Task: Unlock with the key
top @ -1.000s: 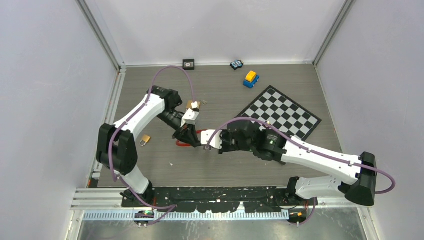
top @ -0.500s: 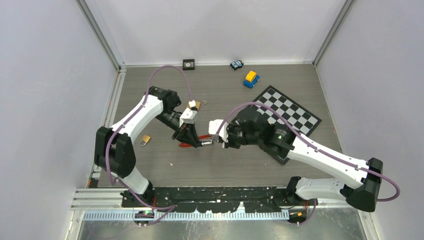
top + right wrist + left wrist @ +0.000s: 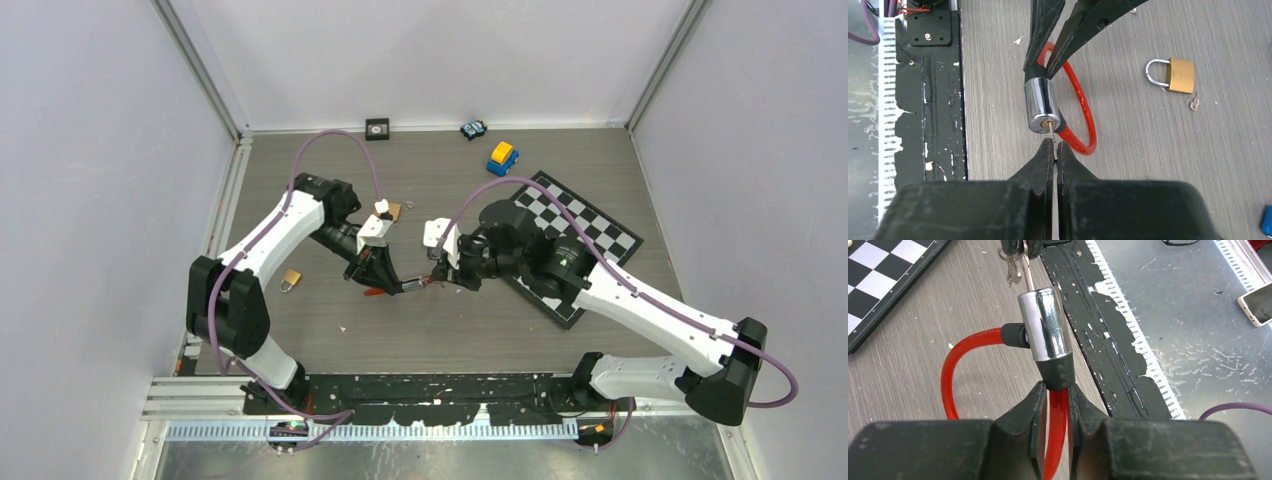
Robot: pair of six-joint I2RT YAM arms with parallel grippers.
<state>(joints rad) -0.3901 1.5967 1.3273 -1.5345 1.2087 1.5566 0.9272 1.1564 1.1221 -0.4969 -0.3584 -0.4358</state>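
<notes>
At the middle of the bench [image 3: 450,335], just left of the chessboard [image 3: 592,226], two robot arms meet over a cable lock. The left gripper [image 3: 1055,390] closes narrowly on the black collar below the lock's chrome cylinder [image 3: 1040,102], presenting it toward the right arm. The red cable [image 3: 1087,115] loops away behind. The right gripper [image 3: 1054,148], fingers pressed tight together, clamps the key [image 3: 1052,135], whose tip meets the keyhole in the cylinder's end face. How deep it sits cannot be told. A brass padlock [image 3: 1180,76] lies well apart, further left. The risk from here appears to be alignment. A key pushed or turned off-axis could bind or slip in the thin pinch. It could also twist the cylinder round in the left gripper's hold on the rounded collar, leaving the barrel unturned.
</notes>
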